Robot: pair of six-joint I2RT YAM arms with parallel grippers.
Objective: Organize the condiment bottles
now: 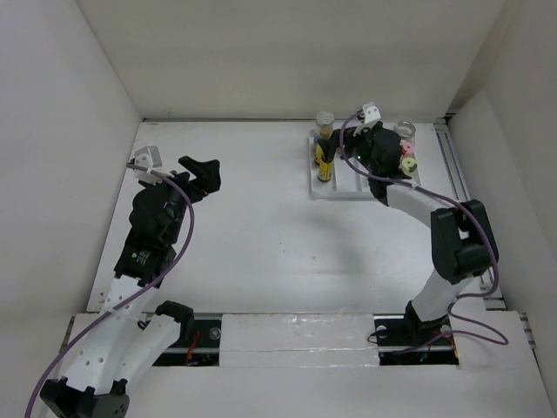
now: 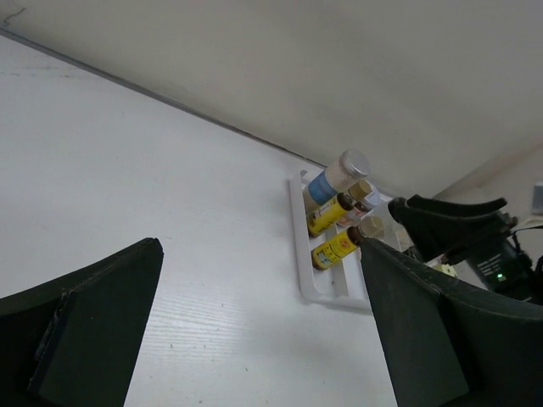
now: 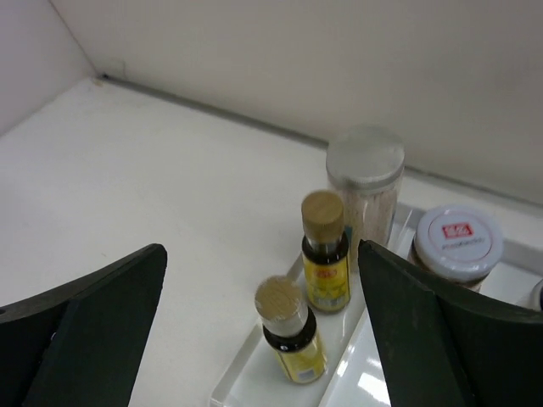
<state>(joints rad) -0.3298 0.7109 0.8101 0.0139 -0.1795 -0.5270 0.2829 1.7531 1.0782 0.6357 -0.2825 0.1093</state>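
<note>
White tray (image 1: 335,195): ridged plastic at the far right of the counter (image 1: 252,226). All the condiment bottles (image 1: 324,161) I can see stand upright in it.
Left row: two yellow-labelled bottles (image 3: 325,254) with cork-coloured caps stand one behind the other, with a silver-capped jar (image 3: 365,182) at the back.
Next row: a red-and-white-capped jar (image 3: 458,242) stands just beside the silver-capped one. From above, pink caps (image 1: 406,158) show further right.
Right claw (image 3: 260,248): jaws spread wide, holding nothing, hanging above the left row.
Left claw (image 1: 204,172): likewise agape and empty, over the counter well apart from the tray.
Step in hand: probably late in the sorting, checking or tidying the rows, since no bottle shows outside the tray.
Next move: either a straight lift away or a careful descent around one cap. The bottles stand close together, so a slanted approach could topple a neighbour.
</note>
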